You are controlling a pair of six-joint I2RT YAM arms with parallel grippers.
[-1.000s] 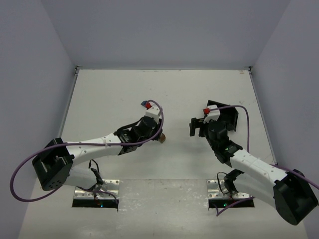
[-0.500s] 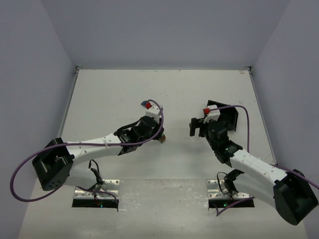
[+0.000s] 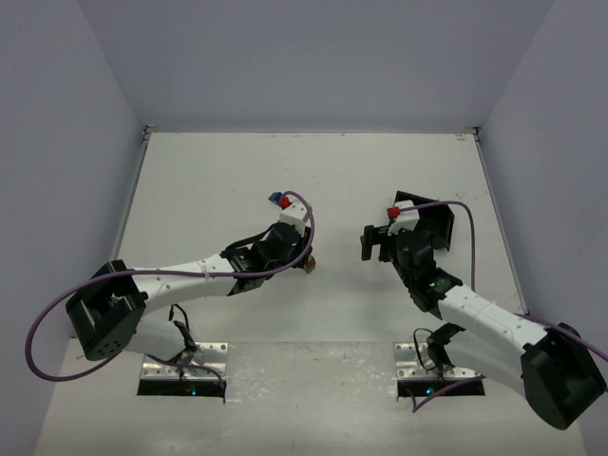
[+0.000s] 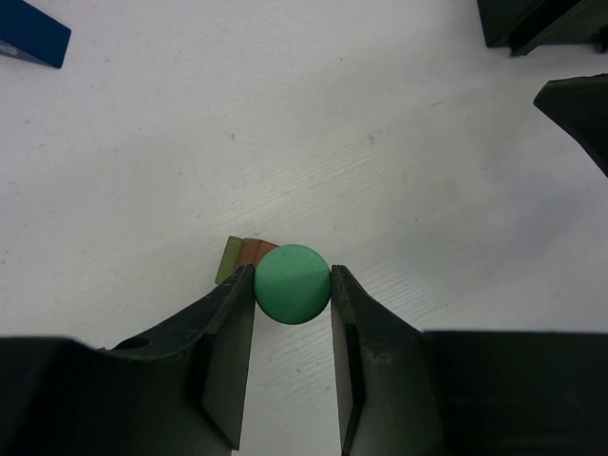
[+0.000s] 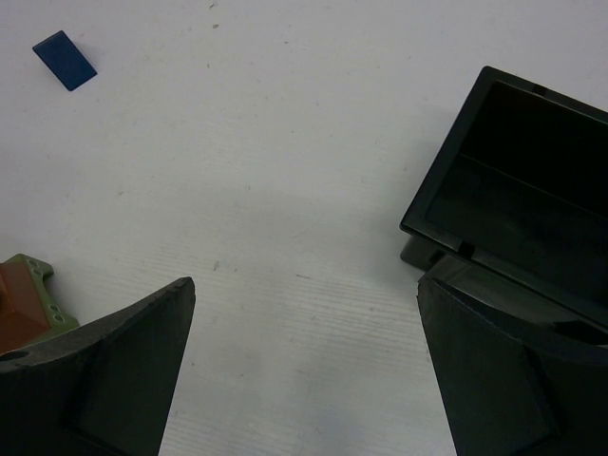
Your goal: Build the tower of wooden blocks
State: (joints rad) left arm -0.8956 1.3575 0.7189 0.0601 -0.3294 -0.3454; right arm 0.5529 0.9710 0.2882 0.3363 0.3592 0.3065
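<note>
Left wrist, cylinder (image 4: 293, 284): we are pinching the green piece end-up, right over the stack (image 3: 310, 263); we cannot tell whether it is touching the top yet.
Stack: the brown block (image 4: 253, 253) and olive block (image 4: 228, 260) are peeking out past the cylinder's upper-left edge, so we are judging it a little off centre.
Step in hand: we are seating the cylinder on the brown block. A slight shift toward the blocks looks wise, then a straight descent.
Left gripper (image 4: 293, 290): its jaws are pressing both sides of the cylinder. We are planning a slow, even opening, so neither finger drags it.
Risk: we are watching for a sideways nudge toppling the narrow stack.
Blue block (image 5: 65, 60): it is lying flat on the table (image 4: 380, 142), well apart from the stack, probably next.
Right gripper (image 5: 304, 285): its jaws are standing spread wide and holding nothing, between the stack and the tray (image 5: 432, 204). We are wanting it kept clear.
</note>
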